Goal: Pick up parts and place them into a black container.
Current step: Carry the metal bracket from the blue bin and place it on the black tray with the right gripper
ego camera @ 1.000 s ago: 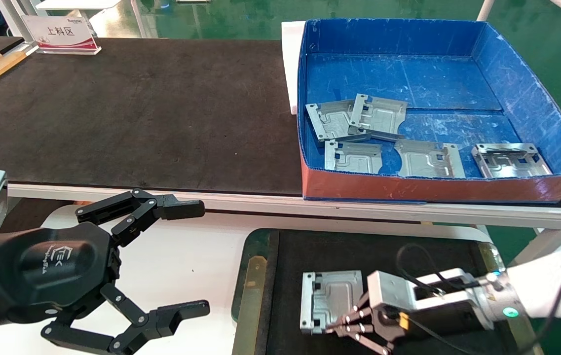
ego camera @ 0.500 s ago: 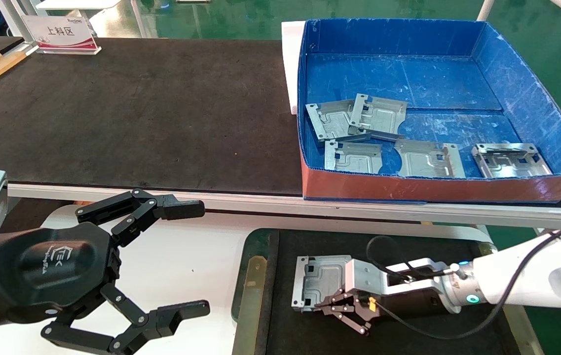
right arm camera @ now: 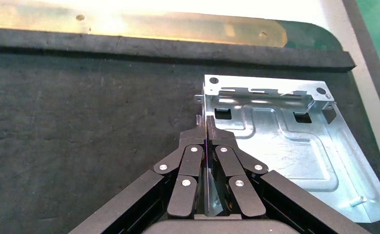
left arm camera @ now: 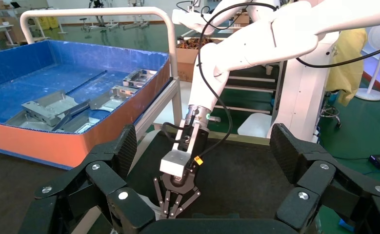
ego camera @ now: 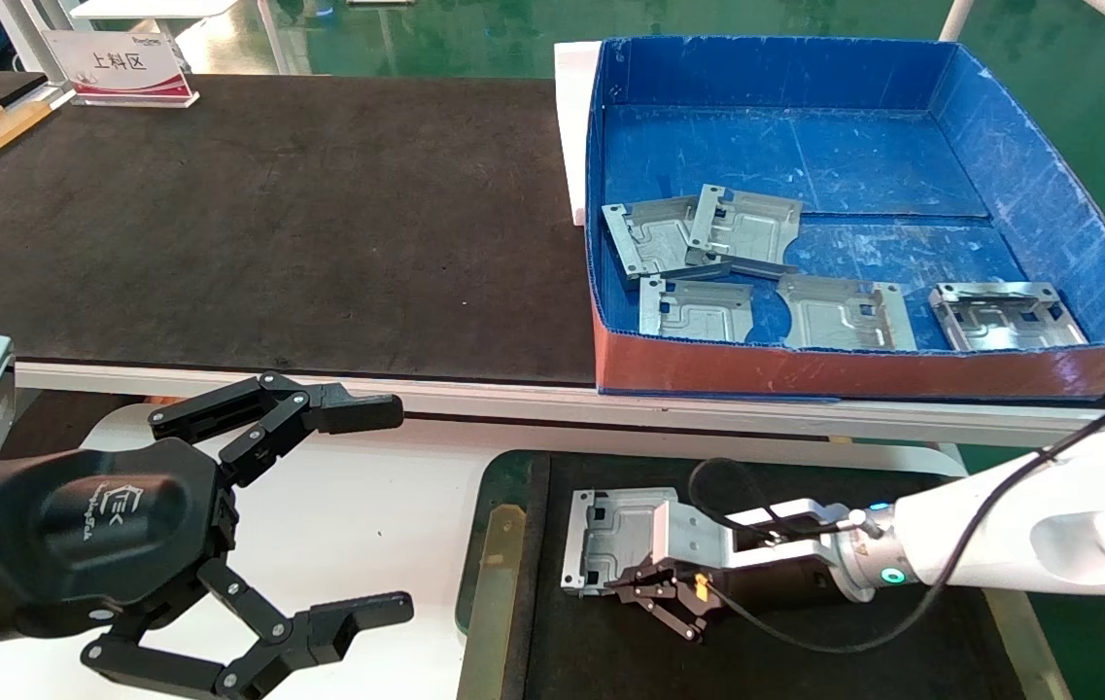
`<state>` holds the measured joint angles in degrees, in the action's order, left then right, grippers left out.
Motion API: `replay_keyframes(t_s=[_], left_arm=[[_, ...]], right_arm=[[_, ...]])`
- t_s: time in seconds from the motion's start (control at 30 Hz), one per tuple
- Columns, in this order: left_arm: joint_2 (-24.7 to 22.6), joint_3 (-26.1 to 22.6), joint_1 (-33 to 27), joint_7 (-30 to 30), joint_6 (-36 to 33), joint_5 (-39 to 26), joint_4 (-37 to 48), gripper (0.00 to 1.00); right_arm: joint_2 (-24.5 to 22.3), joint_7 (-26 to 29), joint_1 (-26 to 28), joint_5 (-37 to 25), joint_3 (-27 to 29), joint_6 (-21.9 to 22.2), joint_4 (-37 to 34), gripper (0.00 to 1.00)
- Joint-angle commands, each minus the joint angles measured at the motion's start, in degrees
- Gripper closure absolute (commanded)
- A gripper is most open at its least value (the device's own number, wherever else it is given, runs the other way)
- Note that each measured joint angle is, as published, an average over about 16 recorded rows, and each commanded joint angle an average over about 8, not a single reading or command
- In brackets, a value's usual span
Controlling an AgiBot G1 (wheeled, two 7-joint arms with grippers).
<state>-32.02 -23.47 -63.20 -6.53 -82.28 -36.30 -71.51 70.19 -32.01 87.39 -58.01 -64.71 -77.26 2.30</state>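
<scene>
Parts [ego camera: 756,267] lie mostly in the blue box [ego camera: 1048,175] on the counter [ego camera: 270,224]: five plates grouped toward its near wall, two of them overlapping, with the far half of the box floor bare. One more part [ego camera: 610,530] sits in the black container [ego camera: 805,661], below the counter's front edge, near that tray's left side strip [ego camera: 494,583]. The right hand [ego camera: 654,583] has its fingers pressed together on this plate's edge, pinching it; in the right wrist view the fingertips [right arm camera: 207,134] meet along the plate's [right arm camera: 285,141] side edge, and the black floor beside it is open up to the rim. The left hand [ego camera: 358,515] hangs over the white surface left of the container, fingers spread wide, gripping nothing.
</scene>
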Motion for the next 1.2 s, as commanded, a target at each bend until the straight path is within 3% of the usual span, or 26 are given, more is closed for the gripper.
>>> replay_keyframes(t_s=[0.03, 0.77, 0.8, 1.03, 1.07, 1.2], left_arm=[[0.0, 0.0, 0.0, 0.0, 0.0, 0.0, 0.0, 0.0], [0.0, 0.0, 0.0, 0.0, 0.0, 0.0, 0.0, 0.0], [0.0, 0.0, 0.0, 0.0, 0.0, 0.0, 0.0, 0.0], [0.0, 0.0, 0.0, 0.0, 0.0, 0.0, 0.0, 0.0], [0.0, 0.0, 0.0, 0.0, 0.0, 0.0, 0.0, 0.0], [0.0, 0.0, 0.0, 0.0, 0.0, 0.0, 0.0, 0.0]], right_arm=[[0.5, -0.2, 0.1, -0.3, -0.2, 0.4, -0.2, 1.0], [3.1, -1.4, 0.1, -0.4, -0.2, 2.6, -1.7, 0.97], [3.2, -1.4, 0.1, -0.4, -0.3, 2.6, -1.7, 0.92], [3.7, -1.0, 0.4, -1.0, -0.7, 1.9, -1.7, 0.07], [3.7, -1.0, 0.5, -1.1, -0.7, 1.7, -1.7, 0.0], [3.7, -1.0, 0.8, -1.2, -0.8, 1.6, -1.8, 0.0]])
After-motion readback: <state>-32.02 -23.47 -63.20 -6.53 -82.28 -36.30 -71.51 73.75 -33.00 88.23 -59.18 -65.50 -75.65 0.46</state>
